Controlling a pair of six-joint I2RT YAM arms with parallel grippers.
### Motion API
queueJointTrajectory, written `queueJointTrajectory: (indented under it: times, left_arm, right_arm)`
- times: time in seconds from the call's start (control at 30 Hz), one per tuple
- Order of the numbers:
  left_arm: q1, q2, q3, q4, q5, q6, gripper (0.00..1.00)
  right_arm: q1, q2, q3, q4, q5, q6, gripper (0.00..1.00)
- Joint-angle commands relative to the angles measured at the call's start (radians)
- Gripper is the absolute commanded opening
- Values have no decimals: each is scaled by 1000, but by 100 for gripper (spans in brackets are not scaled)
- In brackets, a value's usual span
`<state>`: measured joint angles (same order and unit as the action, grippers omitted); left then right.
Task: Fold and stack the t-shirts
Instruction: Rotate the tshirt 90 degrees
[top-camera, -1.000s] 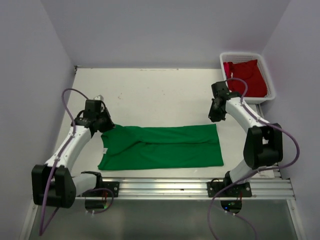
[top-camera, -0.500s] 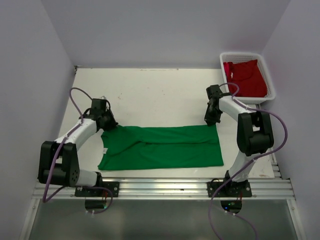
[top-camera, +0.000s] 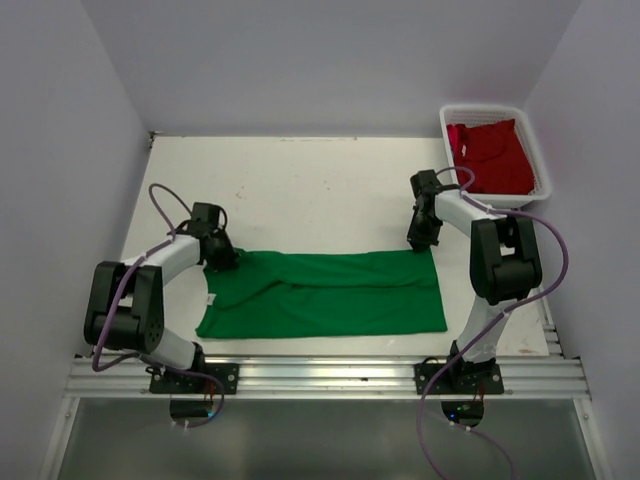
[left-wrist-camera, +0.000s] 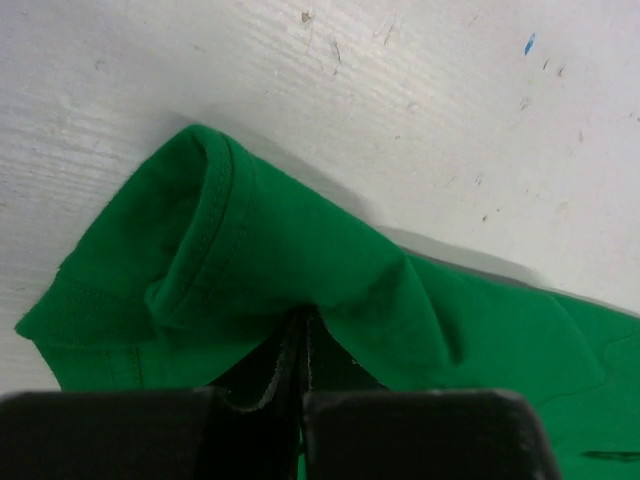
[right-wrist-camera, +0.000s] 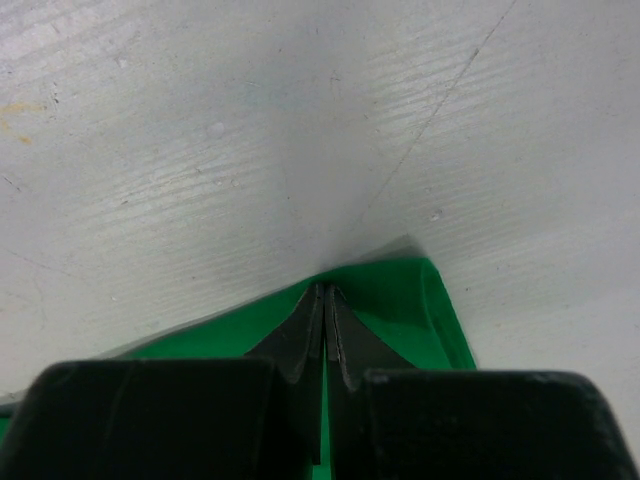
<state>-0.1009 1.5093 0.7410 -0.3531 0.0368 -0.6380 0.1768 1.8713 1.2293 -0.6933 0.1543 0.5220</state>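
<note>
**Grip status: left pincer (top-camera: 222, 258) and right pincer (top-camera: 420, 245) both clamped on green t-shirt (top-camera: 330, 295)**

You have the green t-shirt lying spread across the lower middle of the overhead frame, on the white bench (top-camera: 300, 190). It runs as a wide band from left to right, with its lower edge close to the rail at the bottom.

Your left pincer sits at the shirt's upper left corner. In the left wrist view its fingers (left-wrist-camera: 290, 350) are pressed together, and a fold of hemmed green cloth is bunched and raised around the tips.

Your right pincer sits at the shirt's upper right corner. In the right wrist view its fingers (right-wrist-camera: 340, 330) are also pressed together. Their tips meet at the very edge of the cloth, where the green rises to a small peak. Bare bench fills the rest of that view.

The red t-shirt (top-camera: 492, 155) lies crumpled inside the white mesh basket (top-camera: 545, 188) at the upper right of the overhead frame, well apart from the green one and from both pincers.
</note>
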Motion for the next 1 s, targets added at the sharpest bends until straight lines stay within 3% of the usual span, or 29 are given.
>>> queueJointTrajectory:
  times: [0.0,0.3,0.7,0.97]
  left_arm:
    - [-5,103,-23,16,-74,-32,0]
    - [-5,256,92,85,-66,-65,0]
    - [-2,587,536,2,-41,-13,0]
    - [1,745,803,-6,110,52,0]
  right_arm:
    - [3,26,12,14,4,16,0]
    - [3,-17,-39,-14,48,27,0]
    - [4,-124,-171,-14,90,41,0]
    - [29,-175,-212,-18,57,55,0]
